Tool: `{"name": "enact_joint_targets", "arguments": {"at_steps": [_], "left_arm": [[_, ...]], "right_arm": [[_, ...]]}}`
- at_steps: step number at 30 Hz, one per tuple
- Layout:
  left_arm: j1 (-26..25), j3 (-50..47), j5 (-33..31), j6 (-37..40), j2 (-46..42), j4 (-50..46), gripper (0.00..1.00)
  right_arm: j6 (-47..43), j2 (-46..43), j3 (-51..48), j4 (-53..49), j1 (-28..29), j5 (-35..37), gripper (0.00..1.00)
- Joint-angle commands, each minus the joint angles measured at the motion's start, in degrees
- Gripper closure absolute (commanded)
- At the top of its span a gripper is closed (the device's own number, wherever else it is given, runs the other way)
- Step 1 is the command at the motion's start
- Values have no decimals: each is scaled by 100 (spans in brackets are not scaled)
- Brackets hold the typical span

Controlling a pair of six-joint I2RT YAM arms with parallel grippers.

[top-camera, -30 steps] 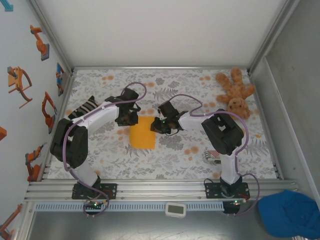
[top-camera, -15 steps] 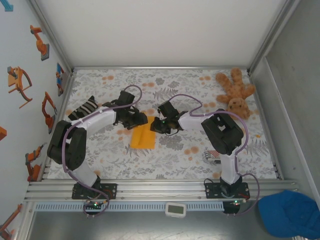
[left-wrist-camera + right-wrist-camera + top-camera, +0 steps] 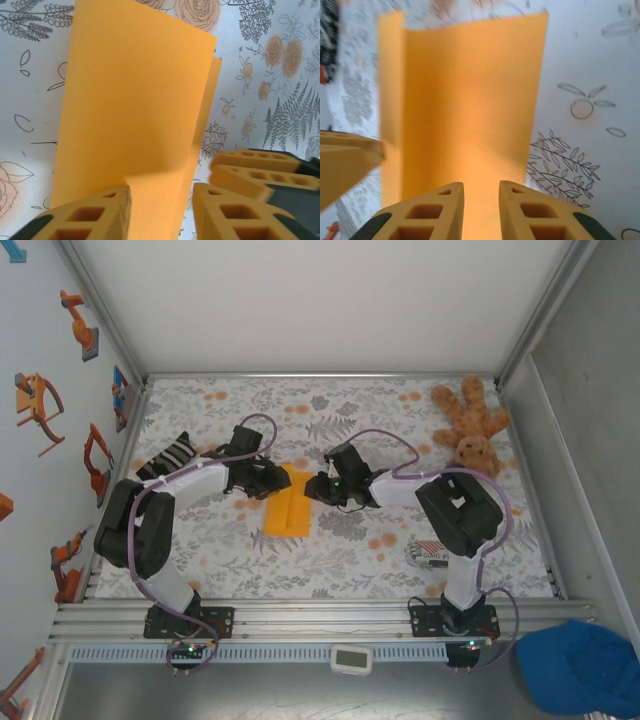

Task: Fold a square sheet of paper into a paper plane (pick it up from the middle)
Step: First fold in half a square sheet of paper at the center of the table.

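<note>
Left gripper [image 3: 162, 200] sits low over the near end of the thin bright-orange square sheet of paper [image 3: 135, 100], its two orange honeycomb fingers [image 3: 90, 220] standing apart with a clear gap. The sheet runs down into that gap, and the pads are not pressed onto it. Facing it, the right gripper [image 3: 481, 195] has its jaws narrowly parted, with the orange sheet showing through the slit between them; no grip on the paper can be seen.

The sheet lies on the floral-patterned surface [image 3: 330, 570] at the middle of the workspace, between the two grippers. It is creased lengthwise: in the left wrist view a broad flap curves up over a lower layer, whose edge peeks out along the flap's right side. In the right wrist view a narrow strip is folded along the left edge.

Well beyond, in the far right corner, lies a brown plush teddy bear [image 3: 470, 425].
</note>
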Motion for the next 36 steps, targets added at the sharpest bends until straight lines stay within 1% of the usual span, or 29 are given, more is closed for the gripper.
{"name": "enact_joint_targets", "arguments": {"at_steps": [1,7,12,15,18,22,25,31,34,36], "left_arm": [[26,-75,-102,-13,85,53,70],[30,-128,-195,-49,94,91,86],[44,-161,-190,-58,85,109,90],[58,-167,-171,-49,85,121,93],[55,-170,-172,-53,87,125,93],[70,-176,-165,-49,77,135,94],[78,-182,-155,-49,88,142,94],[83,-184,-115,-58,94,161,95],[89,-184,-105,-71,85,170,96],[102,-184,-83,-66,77,183,96]], "right_arm": [[-104,-209,-26,490,-37,-199,72],[394,91,-245,1466,-21,-612,67],[448,295,-119,1506,53,-688,63],[447,426,-5,1494,103,-750,63],[444,573,102,1466,134,-788,64],[472,697,192,1522,169,-850,67],[512,760,220,1648,185,-914,72],[663,900,250,1905,196,-1045,76],[701,932,256,1990,196,-1072,82],[718,920,243,2045,196,-1081,89]]}}
